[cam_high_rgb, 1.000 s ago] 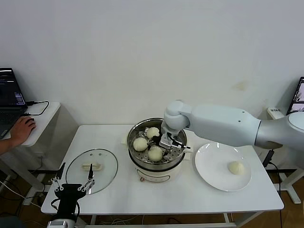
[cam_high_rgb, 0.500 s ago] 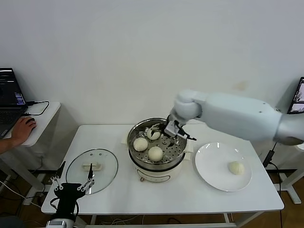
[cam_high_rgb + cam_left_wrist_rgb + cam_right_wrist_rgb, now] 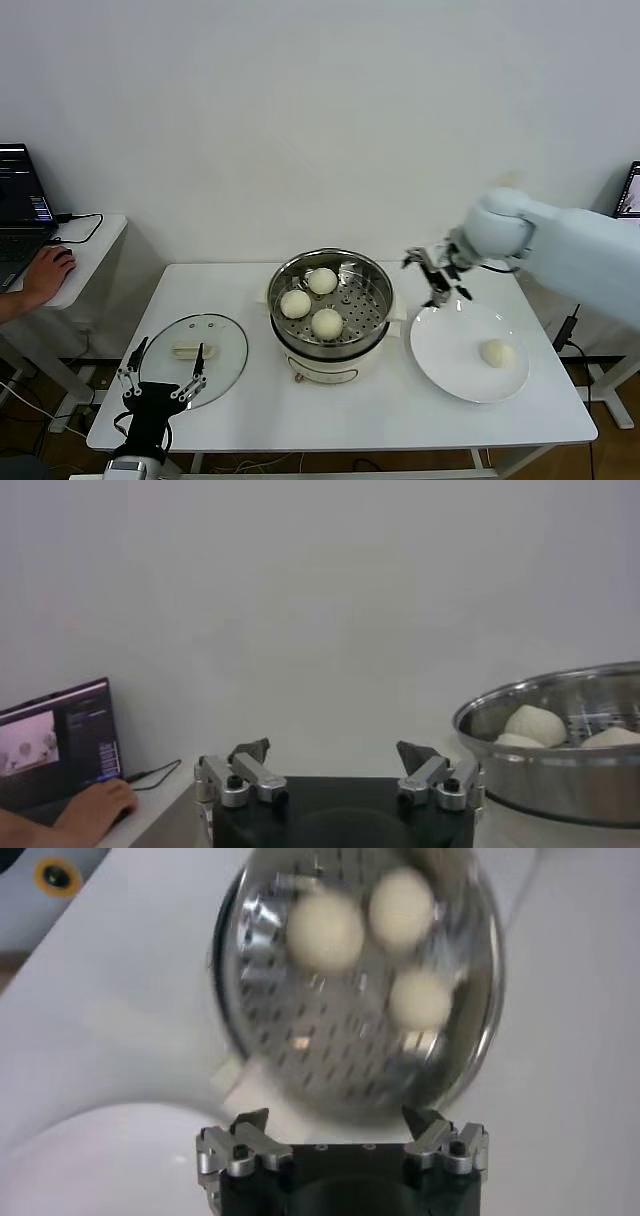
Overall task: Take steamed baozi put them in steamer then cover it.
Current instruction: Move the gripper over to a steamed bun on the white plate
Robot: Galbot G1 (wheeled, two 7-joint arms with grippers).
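The steel steamer (image 3: 346, 349) stands at the table's middle with three cream-white baozi on its perforated tray (image 3: 322, 281) (image 3: 296, 303) (image 3: 327, 323). A further baozi (image 3: 496, 352) lies on the white plate (image 3: 448, 345) to the right. My right gripper (image 3: 432, 280) hovers open and empty between the steamer and the plate's far edge. In the right wrist view the steamer (image 3: 462, 1038) and its baozi (image 3: 325, 931) lie beyond that gripper (image 3: 335, 1120). The glass cover (image 3: 225, 345) lies flat at the front left. My left gripper (image 3: 168, 352) waits open at its near edge (image 3: 333, 752).
A side table at the far left holds a laptop (image 3: 20, 205), and a person's hand (image 3: 45, 272) rests on it. The table's front edge (image 3: 400, 435) runs below the steamer and plate.
My right gripper has lifted out of the steamer and swung right toward the plate, leaving a third baozi on the tray. The left gripper has barely shifted.
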